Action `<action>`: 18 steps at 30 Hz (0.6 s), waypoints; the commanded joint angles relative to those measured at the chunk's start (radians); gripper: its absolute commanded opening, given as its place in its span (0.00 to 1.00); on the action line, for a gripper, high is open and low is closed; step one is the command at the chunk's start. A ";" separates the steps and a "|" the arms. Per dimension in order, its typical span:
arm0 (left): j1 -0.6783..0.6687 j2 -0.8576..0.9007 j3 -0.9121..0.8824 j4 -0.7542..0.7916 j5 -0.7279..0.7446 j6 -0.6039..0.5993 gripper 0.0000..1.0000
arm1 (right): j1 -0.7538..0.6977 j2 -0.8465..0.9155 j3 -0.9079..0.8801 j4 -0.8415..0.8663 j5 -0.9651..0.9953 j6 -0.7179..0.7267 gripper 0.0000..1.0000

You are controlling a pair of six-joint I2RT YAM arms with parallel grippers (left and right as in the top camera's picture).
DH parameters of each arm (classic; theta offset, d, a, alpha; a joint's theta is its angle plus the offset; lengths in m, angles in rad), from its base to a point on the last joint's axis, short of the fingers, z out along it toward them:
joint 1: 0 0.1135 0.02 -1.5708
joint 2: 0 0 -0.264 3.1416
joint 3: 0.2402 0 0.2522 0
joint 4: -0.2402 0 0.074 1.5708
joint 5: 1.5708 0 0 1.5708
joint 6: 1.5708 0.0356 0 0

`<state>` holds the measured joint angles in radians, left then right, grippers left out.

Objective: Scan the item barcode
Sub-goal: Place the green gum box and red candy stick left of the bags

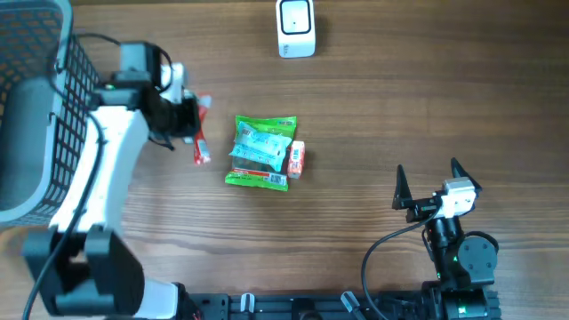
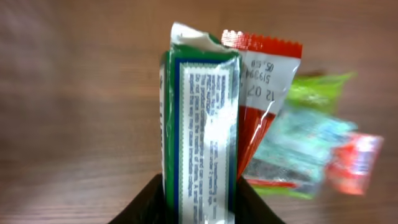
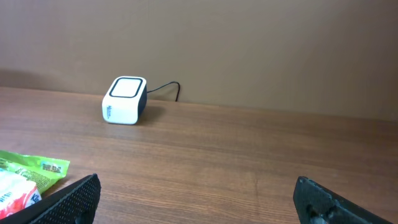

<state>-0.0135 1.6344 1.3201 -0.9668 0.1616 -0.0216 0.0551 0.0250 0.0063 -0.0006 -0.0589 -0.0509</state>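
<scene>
My left gripper is shut on a narrow green and blue packet, whose white back panel of small print faces the camera. A red packet with a printed date stands right beside it; whether the jaws also pinch it I cannot tell. In the overhead view this gripper hovers left of centre, with the red packet showing below it. The white barcode scanner sits at the table's far edge and also shows in the right wrist view. My right gripper stands open, holding nothing, near the front right.
A pile of snack packets lies mid-table: a green bag with a small red and white pack at its right side. A grey wire basket fills the far left. The scanner's cable runs behind it.
</scene>
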 commanded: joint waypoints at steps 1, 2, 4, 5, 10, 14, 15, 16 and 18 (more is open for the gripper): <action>-0.002 0.032 -0.137 0.131 -0.036 -0.006 0.31 | -0.006 -0.002 -0.001 0.002 0.006 -0.002 1.00; -0.002 0.042 -0.176 0.179 -0.036 0.018 0.31 | -0.006 -0.002 -0.001 0.002 0.006 -0.002 1.00; -0.002 0.049 -0.236 0.256 -0.036 0.040 0.31 | -0.006 -0.002 -0.001 0.002 0.006 -0.002 1.00; -0.002 0.049 -0.259 0.283 -0.036 0.040 0.31 | -0.006 -0.002 -0.001 0.002 0.006 -0.002 1.00; -0.002 0.049 -0.337 0.343 -0.036 0.039 0.31 | -0.006 -0.002 -0.001 0.002 0.006 -0.002 1.00; -0.002 0.046 -0.338 0.355 -0.036 0.040 0.65 | -0.006 -0.002 -0.001 0.002 0.006 -0.002 1.00; -0.002 0.043 -0.334 0.358 -0.036 0.040 0.66 | -0.006 -0.002 -0.001 0.002 0.006 -0.002 1.00; -0.002 0.041 -0.325 0.358 -0.035 0.039 0.66 | -0.006 -0.002 -0.001 0.002 0.006 -0.002 1.00; -0.002 0.031 -0.297 0.346 -0.035 0.039 0.68 | -0.006 -0.002 -0.001 0.002 0.006 -0.002 1.00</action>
<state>-0.0151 1.6756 0.9874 -0.6128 0.1280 0.0097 0.0551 0.0250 0.0063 -0.0006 -0.0589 -0.0509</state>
